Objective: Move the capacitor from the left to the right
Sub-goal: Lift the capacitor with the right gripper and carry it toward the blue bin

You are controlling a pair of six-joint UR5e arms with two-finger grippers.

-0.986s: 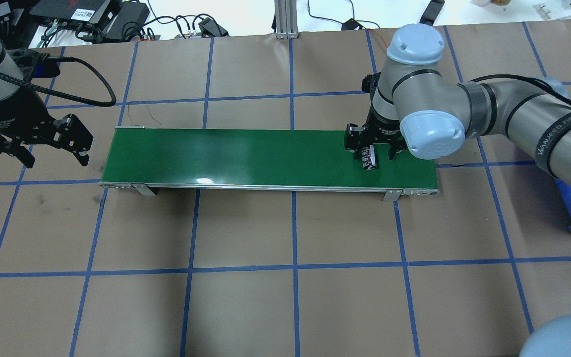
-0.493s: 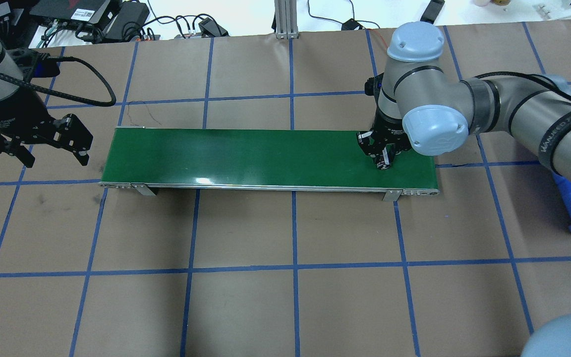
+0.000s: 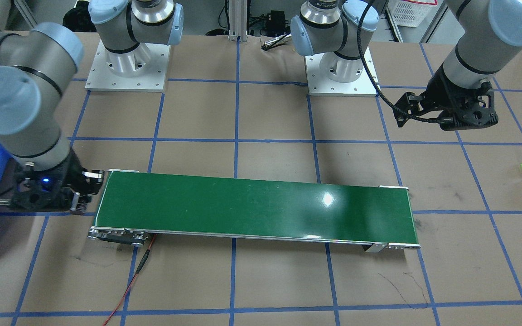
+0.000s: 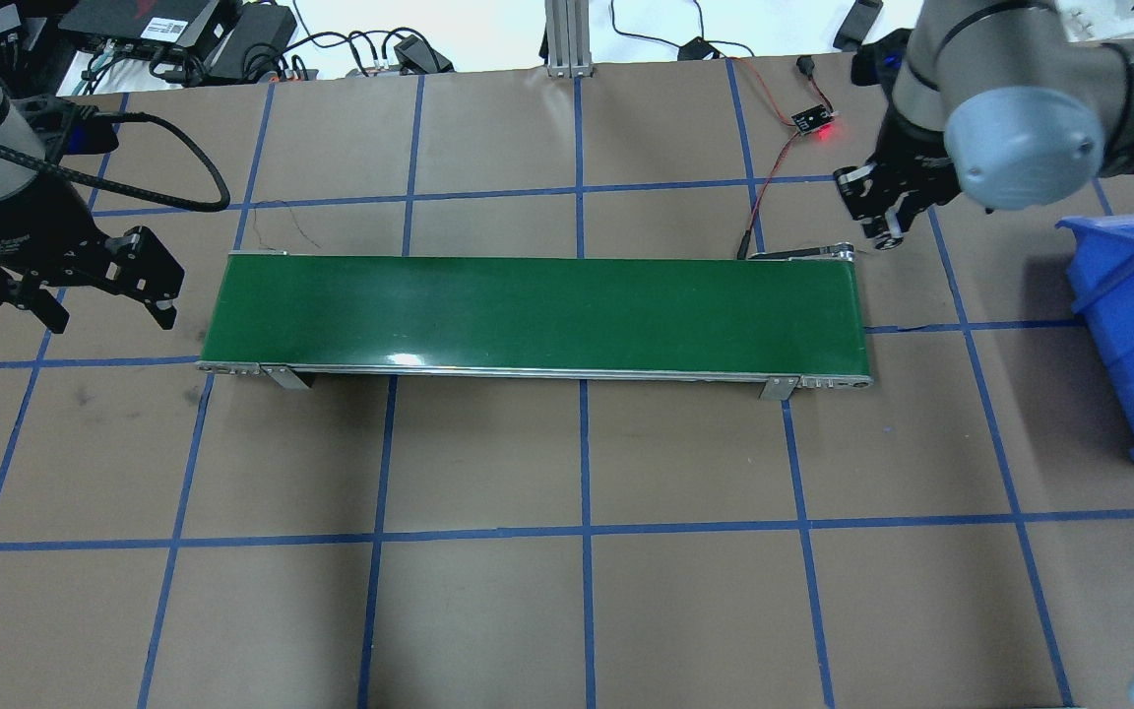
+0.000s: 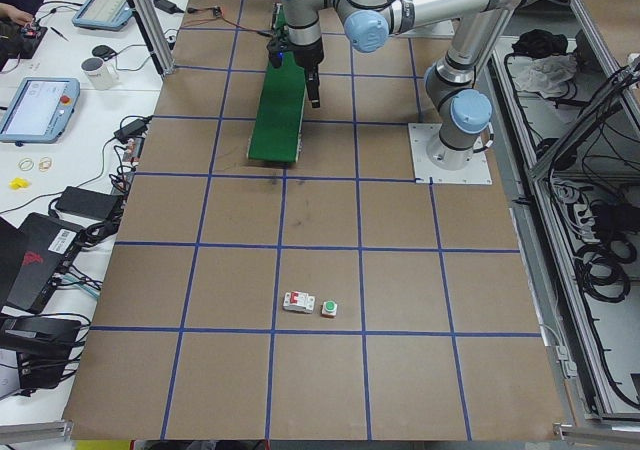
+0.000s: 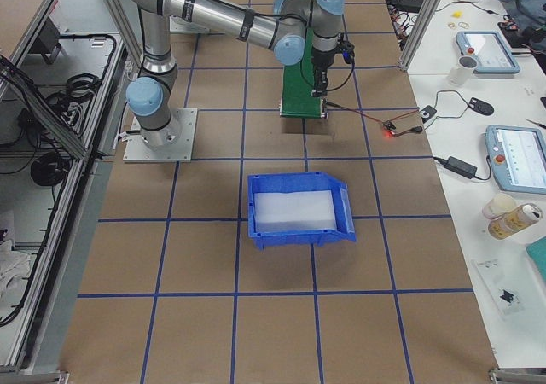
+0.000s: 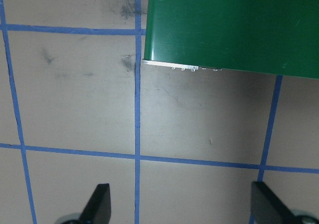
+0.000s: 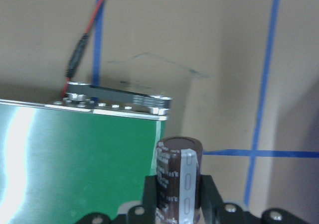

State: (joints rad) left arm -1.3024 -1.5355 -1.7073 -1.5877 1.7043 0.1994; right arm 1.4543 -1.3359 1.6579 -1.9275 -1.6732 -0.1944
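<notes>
Moved: right gripper (image 4: 880,219), off the belt (image 4: 528,310), I think past its end.
Grip: clamped on capacitor (image 8: 178,176).
Left gripper (image 4: 112,315): spread apart.

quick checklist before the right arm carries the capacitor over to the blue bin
1. Grip: the capacitor lies on its side, clamped in the right gripper: ok.
2. Clear of the conveyor belt: the right gripper is past its far right corner: ok.
3. Target: the blue bin lies further right, top open: ok.
4. Snag risk: the red wire is apart from the right gripper: ok.
5. The left gripper is open, off the belt's left end: ok.
6. Height to clear the bin wall: cannot tell.
</notes>
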